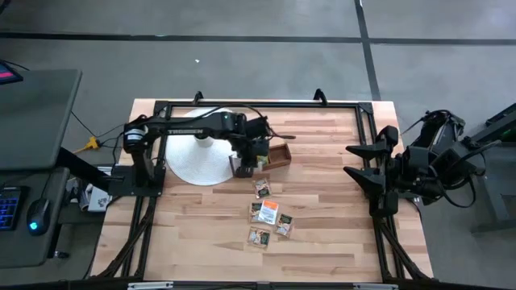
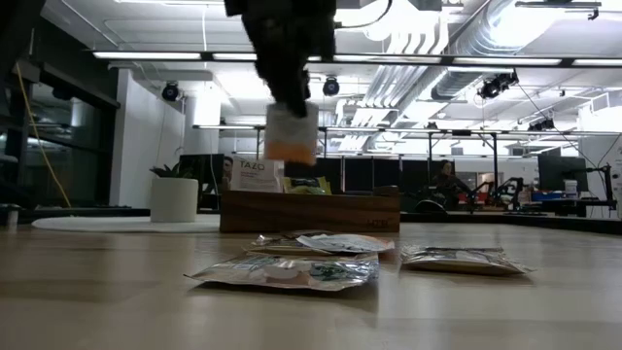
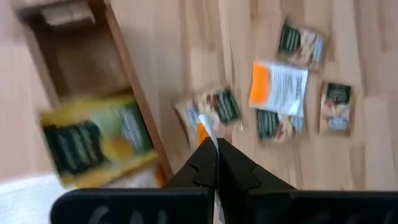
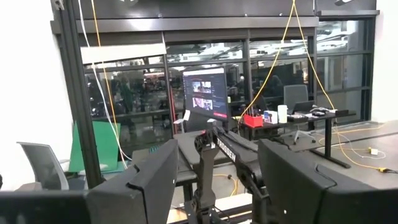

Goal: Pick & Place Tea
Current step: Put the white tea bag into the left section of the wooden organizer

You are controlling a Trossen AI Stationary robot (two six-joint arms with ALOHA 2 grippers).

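Wooden tabletop (image 1: 322,234): left claw (image 3: 216,144) pinches orange sachet (image 2: 291,134) above box (image 2: 309,210); five sachets (image 1: 268,214) remain; right claw (image 4: 217,180) parked wide.

A: What sits on the wooden table (image 1: 322,242) apart from the job items?
B: White round disc (image 1: 193,161) with a small white planter on it, toward the far-left corner. Long brown wooden box (image 1: 278,155) just beside it, nearer the far edge's middle.
A: Off the table?
B: Black frame (image 1: 242,105) runs along its edges. Desk with a keyboard (image 1: 8,211) and mouse (image 1: 36,216) past the left edge.
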